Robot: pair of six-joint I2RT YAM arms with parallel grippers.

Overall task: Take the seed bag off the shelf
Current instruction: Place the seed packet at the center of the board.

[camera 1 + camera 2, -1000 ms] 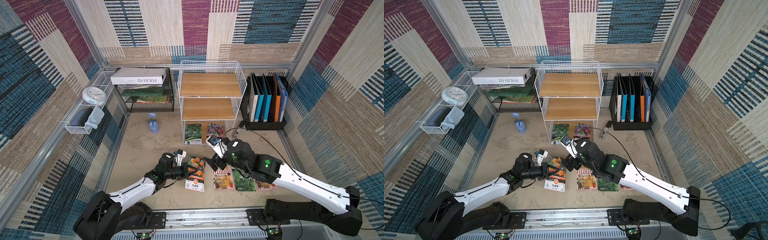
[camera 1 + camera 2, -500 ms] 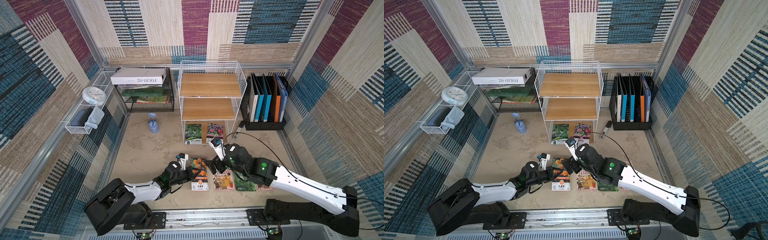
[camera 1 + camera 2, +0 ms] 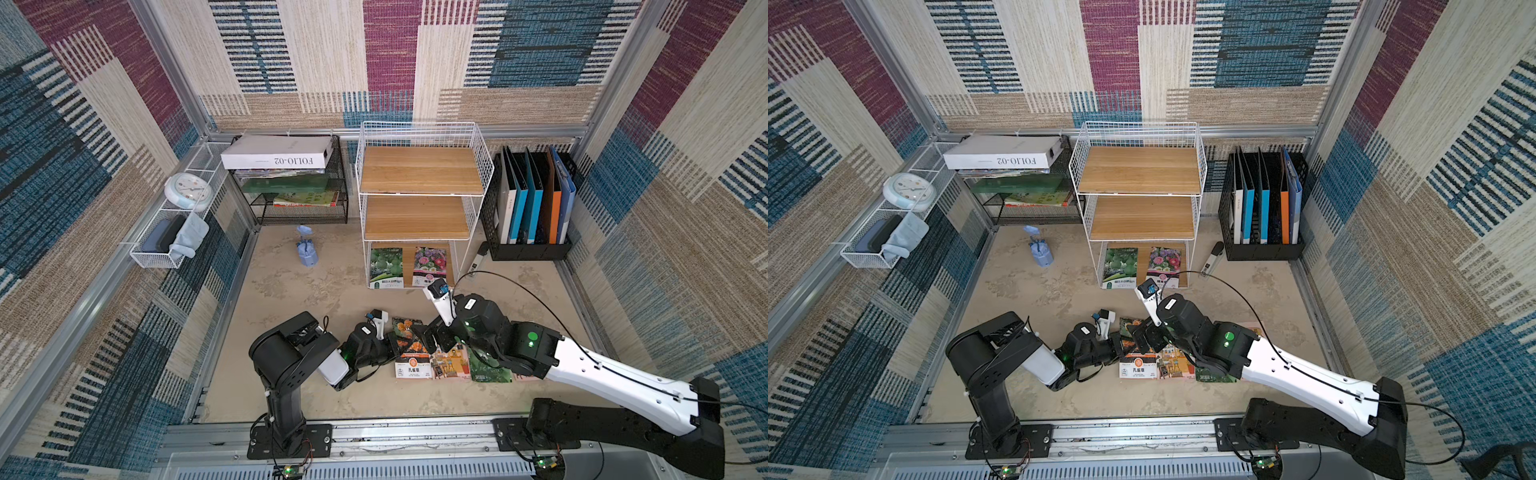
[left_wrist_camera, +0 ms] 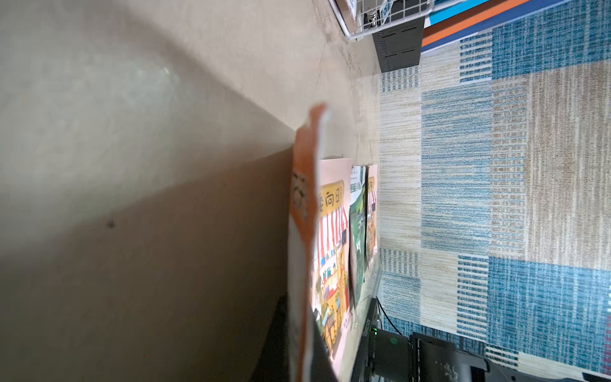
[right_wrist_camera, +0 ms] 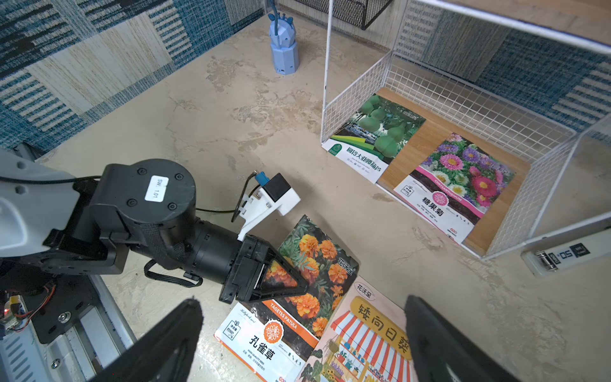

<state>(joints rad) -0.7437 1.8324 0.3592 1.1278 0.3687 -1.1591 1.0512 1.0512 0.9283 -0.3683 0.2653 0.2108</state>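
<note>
I'm watching the left arm [image 3: 332, 369] folding back toward its base, left gripper [image 5: 281, 281] clamping the marigold seed bag [image 5: 330, 264], lying on the floor [image 3: 332, 291] beside other packets [image 3: 451, 365], off the shelf [image 3: 419, 174]. Right gripper [image 5: 301, 306] gaping, empty.

An orange seed bag [image 4: 301, 215] stands edge-on beside a pink packet [image 4: 334, 238].

clock [image 3: 188, 195] on wire basket [image 3: 151, 262]; box [image 3: 276, 156] atop mesh rack [image 3: 303, 214]; blue figurine [image 3: 306, 253] upright; binders [image 3: 534, 203] in holder [image 3: 528, 251]
</note>
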